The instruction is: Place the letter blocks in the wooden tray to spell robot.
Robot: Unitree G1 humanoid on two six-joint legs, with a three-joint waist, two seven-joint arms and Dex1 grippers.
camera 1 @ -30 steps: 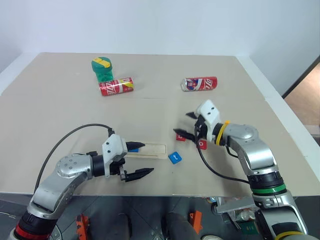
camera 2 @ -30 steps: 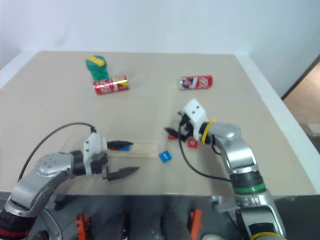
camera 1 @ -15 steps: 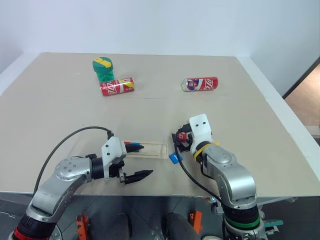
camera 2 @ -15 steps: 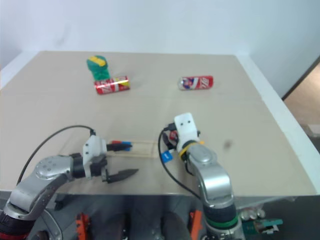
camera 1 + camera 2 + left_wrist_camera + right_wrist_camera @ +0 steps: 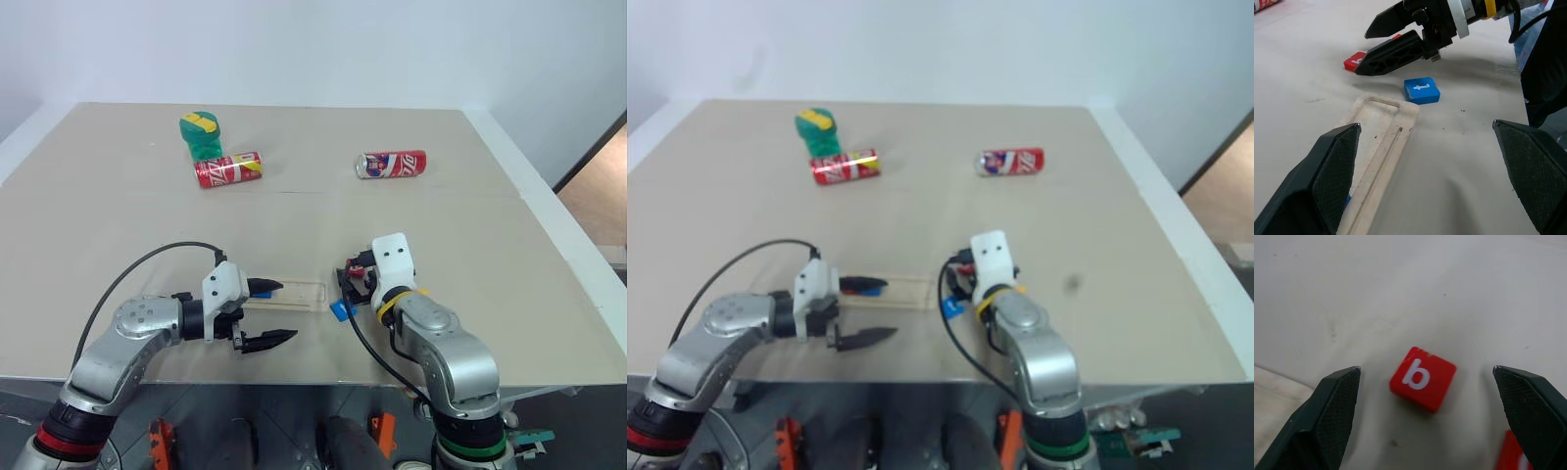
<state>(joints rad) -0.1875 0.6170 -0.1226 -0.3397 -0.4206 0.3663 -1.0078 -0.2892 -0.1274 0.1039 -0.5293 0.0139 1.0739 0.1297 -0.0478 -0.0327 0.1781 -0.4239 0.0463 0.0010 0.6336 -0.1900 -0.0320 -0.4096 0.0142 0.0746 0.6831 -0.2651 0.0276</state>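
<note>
Right end effector (image 5: pixel 1425 421) spread wide around red b block (image 5: pixel 1422 378)

Bright even light, soft shadows, sharp focus.

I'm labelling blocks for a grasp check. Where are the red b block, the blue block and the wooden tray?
red b block (image 5: pixel 1422 378): right wrist view, on its top face beside the letter.
blue block (image 5: pixel 1421 90): left wrist view, middle of its top face.
wooden tray (image 5: pixel 1382 147): left wrist view, its bare groove.

A big tan bench (image 5: pixel 411 211) stands by a plain white wall (image 5: pixel 323 49). The floor (image 5: pixel 598 191) past its right edge is brown.
</note>
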